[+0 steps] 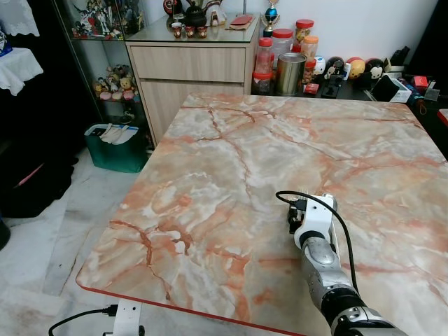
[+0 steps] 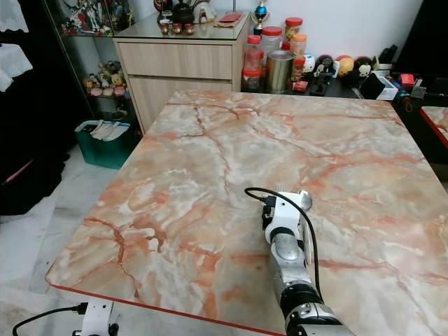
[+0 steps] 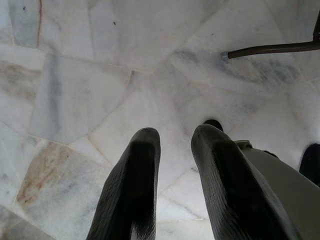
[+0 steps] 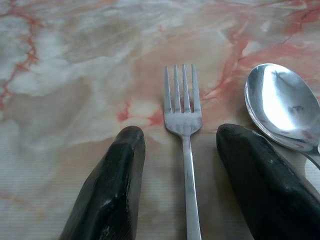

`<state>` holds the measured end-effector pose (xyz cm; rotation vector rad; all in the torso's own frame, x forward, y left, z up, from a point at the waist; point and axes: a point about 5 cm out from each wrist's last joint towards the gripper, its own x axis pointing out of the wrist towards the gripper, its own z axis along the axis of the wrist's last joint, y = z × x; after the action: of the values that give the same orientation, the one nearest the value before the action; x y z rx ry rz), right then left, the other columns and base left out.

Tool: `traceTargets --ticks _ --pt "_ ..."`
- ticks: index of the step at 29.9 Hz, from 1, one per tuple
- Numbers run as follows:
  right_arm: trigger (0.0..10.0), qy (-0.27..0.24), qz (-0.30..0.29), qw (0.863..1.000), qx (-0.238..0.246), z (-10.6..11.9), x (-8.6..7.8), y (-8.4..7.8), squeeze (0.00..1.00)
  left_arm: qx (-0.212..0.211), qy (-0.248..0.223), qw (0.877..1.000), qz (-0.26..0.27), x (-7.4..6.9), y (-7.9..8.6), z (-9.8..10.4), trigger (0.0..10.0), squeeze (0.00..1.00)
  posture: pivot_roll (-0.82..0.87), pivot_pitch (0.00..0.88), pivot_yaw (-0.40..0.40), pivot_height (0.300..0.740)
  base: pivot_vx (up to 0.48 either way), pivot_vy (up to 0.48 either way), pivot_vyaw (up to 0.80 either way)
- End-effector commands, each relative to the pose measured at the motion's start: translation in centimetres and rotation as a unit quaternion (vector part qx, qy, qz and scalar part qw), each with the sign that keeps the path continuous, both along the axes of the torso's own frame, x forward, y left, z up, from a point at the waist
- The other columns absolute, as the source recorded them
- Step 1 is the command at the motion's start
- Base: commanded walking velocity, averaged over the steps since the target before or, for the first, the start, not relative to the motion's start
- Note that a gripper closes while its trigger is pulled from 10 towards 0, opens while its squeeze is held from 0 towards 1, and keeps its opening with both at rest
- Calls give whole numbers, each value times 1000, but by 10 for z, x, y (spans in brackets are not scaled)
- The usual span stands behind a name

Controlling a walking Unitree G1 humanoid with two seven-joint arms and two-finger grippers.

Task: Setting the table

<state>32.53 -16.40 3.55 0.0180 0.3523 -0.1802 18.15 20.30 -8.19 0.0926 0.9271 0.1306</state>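
A square table (image 1: 231, 161) with a pink-and-white marbled top and a red edge carries a fork (image 4: 183, 107) and, just beside it at three o'clock, a spoon (image 4: 280, 105), both lying flat toward its five o'clock corner.

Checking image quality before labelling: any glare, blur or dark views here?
Right wrist view: sharp, the spoon bowl shows bright reflections, and the fork lies between the open right gripper fingers. Left wrist view: evenly lit floor, left gripper fingers dark and soft. Eye views: crisp, mild sheen on the marble table.
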Motion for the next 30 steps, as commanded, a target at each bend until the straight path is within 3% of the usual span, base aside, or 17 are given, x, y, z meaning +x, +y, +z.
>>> traceTargets --ticks 1,7,8,9,10,11,30 --pt "10000 26 -9 1000 0 -5 -2 -2 0 -5 9 1000 1 -1 1 -1 10000 0 29 0 28 740 0 0 0" --pt "10000 59 -5 998 -5 -10 -4 -1 0 -9 14 1000 -2 -3 0 -2 10000 0 28 0 29 740 0 0 0" --pt "4784 68 -3 998 -6 -11 -4 0 0 -11 15 1000 -3 -3 0 -2 10000 0 28 0 29 740 0 0 0" --pt "4784 69 -1 998 -6 -11 -4 0 0 -12 15 1000 -3 -3 0 -2 10000 0 28 0 29 740 0 0 0" --pt "3020 70 -1 998 -7 -11 -4 0 0 -12 16 1000 -3 -4 0 -2 10000 0 27 0 29 740 0 0 0" --pt "0 71 0 997 -7 -11 -5 0 0 -13 16 1000 -4 -4 -1 -2 10000 0 27 0 29 740 0 0 0" --pt "0 85 9 996 -3 -9 -2 3 0 -33 24 999 -12 -4 -7 -4 10000 0 29 0 23 740 0 0 0"
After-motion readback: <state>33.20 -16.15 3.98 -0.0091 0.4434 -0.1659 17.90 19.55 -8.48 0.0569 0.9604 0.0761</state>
